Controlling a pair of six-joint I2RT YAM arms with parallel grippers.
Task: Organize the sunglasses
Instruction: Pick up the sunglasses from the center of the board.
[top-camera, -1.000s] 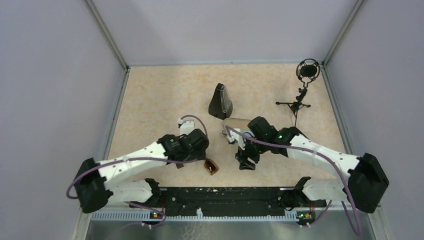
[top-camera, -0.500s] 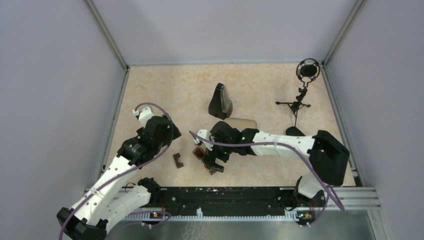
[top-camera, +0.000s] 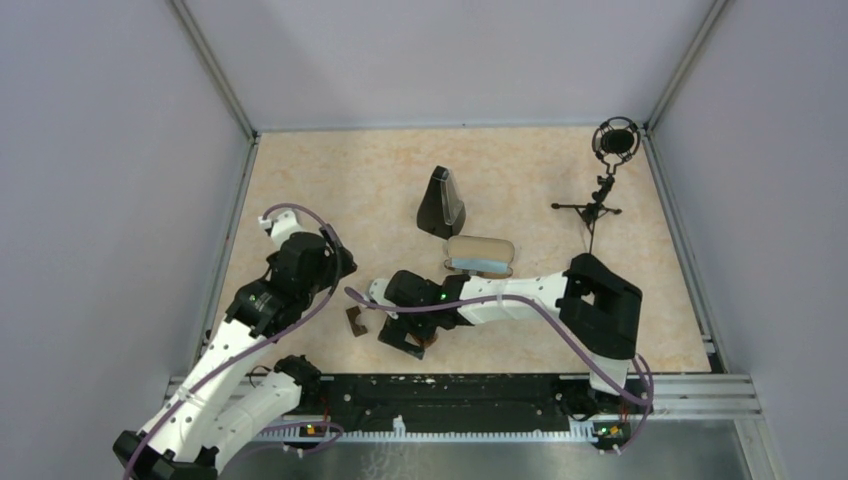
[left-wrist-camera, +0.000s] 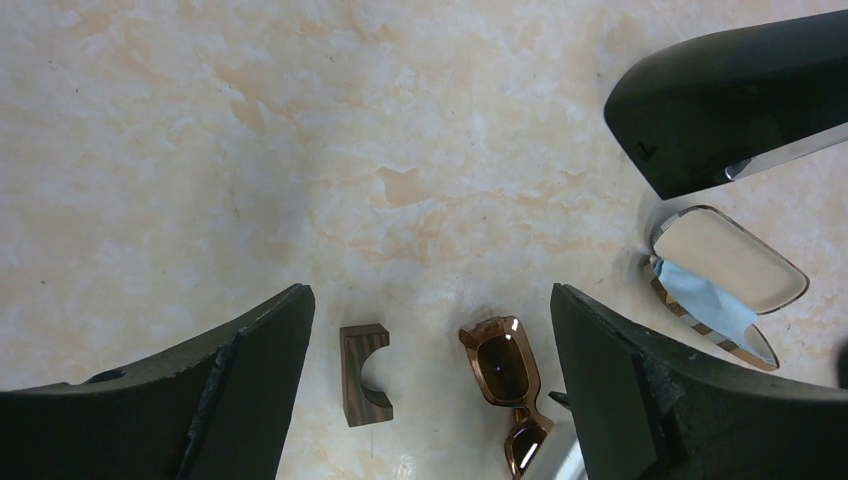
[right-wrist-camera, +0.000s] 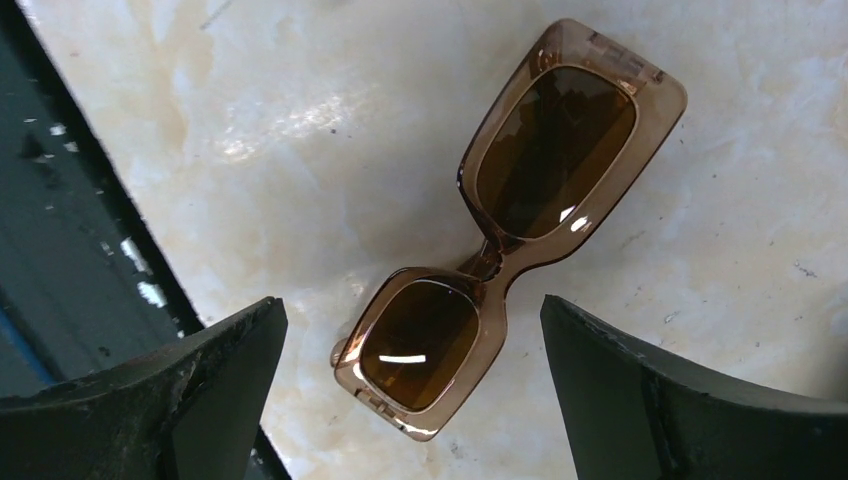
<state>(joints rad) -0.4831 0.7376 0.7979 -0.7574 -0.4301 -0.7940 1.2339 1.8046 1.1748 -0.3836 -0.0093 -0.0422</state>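
One pair of sunglasses (right-wrist-camera: 495, 262) shows, amber-lensed, flat on the worktop (right-wrist-camera: 300, 90) with lenses up. Left claw (left-wrist-camera: 428, 300) hangs released above the worktop; under the gap between its fingers lie a wooden block (left-wrist-camera: 363, 373), then the sunglasses close by its right finger. Right claw (right-wrist-camera: 410, 305) is spread wide, gripping nothing; the pair lies below, between its fingers, long axis slanting from near-left to far-right. Past the left claw's right finger a tan case (left-wrist-camera: 725, 262) lies open with a blue cloth (left-wrist-camera: 700, 295) inside; beyond it a black case (left-wrist-camera: 740, 95), contents hidden.
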